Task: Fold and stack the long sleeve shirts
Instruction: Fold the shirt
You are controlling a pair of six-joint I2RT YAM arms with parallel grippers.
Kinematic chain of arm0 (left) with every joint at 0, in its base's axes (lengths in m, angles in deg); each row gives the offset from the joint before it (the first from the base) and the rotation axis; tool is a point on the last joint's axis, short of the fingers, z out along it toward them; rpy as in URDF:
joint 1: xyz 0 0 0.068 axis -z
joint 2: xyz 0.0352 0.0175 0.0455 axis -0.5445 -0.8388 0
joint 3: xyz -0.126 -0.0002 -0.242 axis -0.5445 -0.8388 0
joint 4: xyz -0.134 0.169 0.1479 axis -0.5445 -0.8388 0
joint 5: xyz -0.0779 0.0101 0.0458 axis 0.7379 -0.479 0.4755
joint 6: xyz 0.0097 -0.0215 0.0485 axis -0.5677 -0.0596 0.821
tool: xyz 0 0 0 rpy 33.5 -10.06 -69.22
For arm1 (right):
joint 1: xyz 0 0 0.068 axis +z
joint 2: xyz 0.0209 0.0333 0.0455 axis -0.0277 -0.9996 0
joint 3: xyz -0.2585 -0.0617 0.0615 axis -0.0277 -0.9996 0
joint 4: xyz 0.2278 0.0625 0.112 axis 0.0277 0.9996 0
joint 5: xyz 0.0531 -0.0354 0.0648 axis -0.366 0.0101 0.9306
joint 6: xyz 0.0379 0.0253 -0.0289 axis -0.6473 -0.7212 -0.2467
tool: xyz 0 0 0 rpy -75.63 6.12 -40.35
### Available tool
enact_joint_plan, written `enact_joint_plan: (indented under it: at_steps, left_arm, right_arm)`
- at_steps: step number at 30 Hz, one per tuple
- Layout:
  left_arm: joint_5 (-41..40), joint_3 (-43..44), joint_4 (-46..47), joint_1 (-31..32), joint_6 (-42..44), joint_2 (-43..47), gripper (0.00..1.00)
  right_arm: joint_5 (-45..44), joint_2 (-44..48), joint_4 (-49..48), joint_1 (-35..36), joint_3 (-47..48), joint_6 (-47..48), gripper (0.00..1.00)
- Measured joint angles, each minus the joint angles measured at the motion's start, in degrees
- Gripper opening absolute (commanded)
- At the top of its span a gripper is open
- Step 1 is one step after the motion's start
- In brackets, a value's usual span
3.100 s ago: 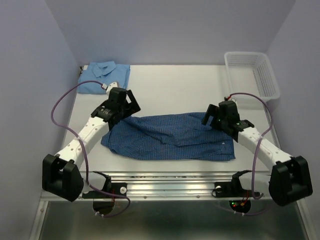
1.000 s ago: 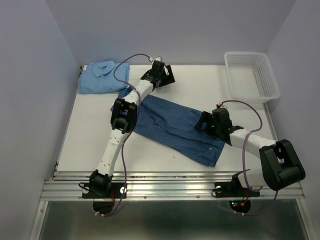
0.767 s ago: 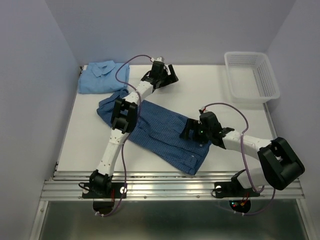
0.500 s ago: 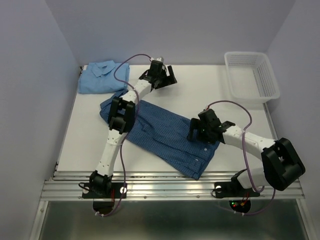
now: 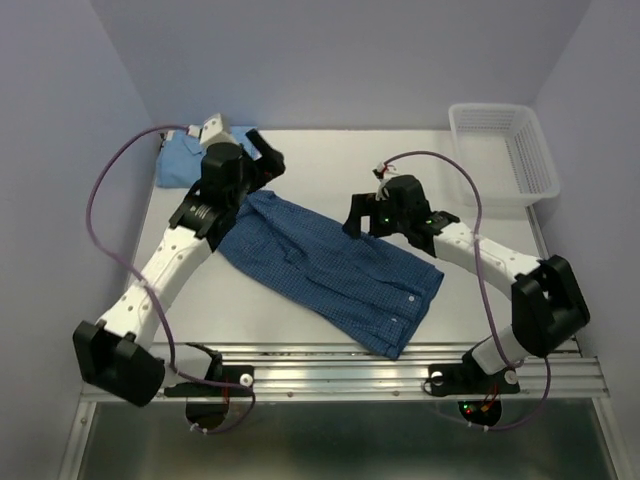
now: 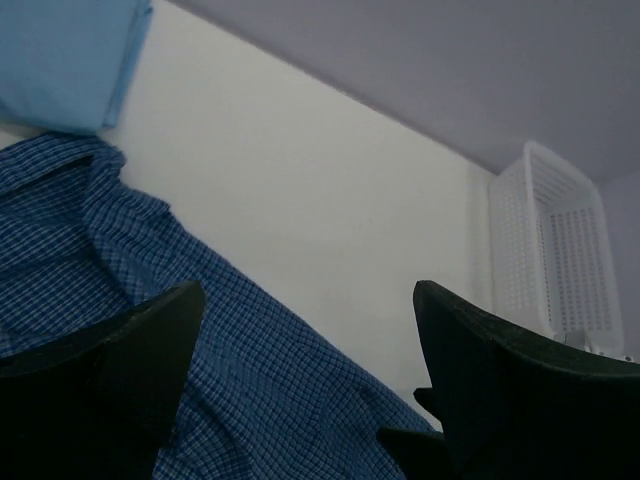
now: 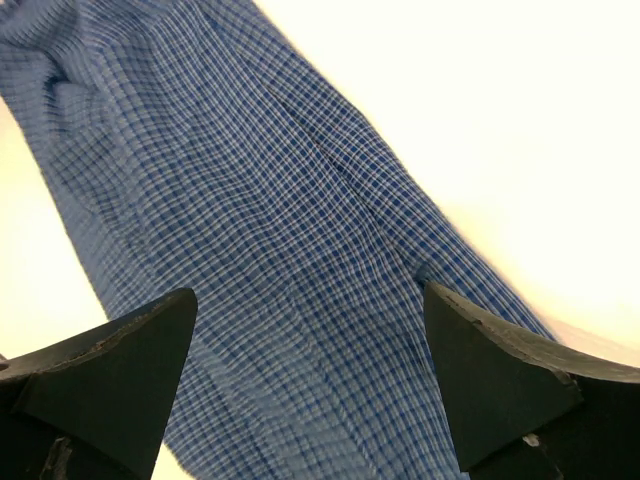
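Observation:
The dark blue checked shirt point(image 5: 330, 265) lies flat and slanted, from back left to front right. In the left wrist view the same shirt point(image 6: 80, 260) fills the lower left, and it spans the right wrist view point(image 7: 250, 200). The light blue shirt point(image 5: 176, 160) lies folded in the back left corner, mostly hidden by my left arm; a corner of it point(image 6: 60, 50) shows in the left wrist view. My left gripper point(image 5: 268, 160) point(image 6: 308, 295) hovers open over the checked shirt's back left end. My right gripper point(image 5: 358, 222) point(image 7: 310, 295) hangs open above the shirt's back edge, holding nothing.
A white mesh basket point(image 5: 500, 106) stands at the back right, also seen in the left wrist view as a white basket point(image 6: 550, 250). The walls close in on three sides. Bare table point(image 5: 340, 165) lies between the shirts and the basket.
My left arm drew back from its far reach to the shirt's back left end. The right gripper moved toward the back along the shirt, which lies about as it did before.

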Motion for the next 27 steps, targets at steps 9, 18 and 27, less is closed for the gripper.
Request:
enact_joint_plan:
  at_steps: [9,18,27]
  left_arm:
    - [-1.88,-32.61,-4.9,-2.82,-13.7,4.61,0.99]
    - [2.49,-31.06,-0.9,-2.56,-16.68,-6.75,0.99]
    - [10.4,2.6,2.27,3.06,-9.55,-36.06,0.99]
  right_arm:
    - [5.44,-19.47,-4.74,0.04,5.6,0.61,1.0]
    - [1.46,-18.47,-7.45,-0.02,0.48,-1.25,1.0]
    - [-4.22,-2.01,-9.49,-3.52,-18.62,-5.75,1.0]
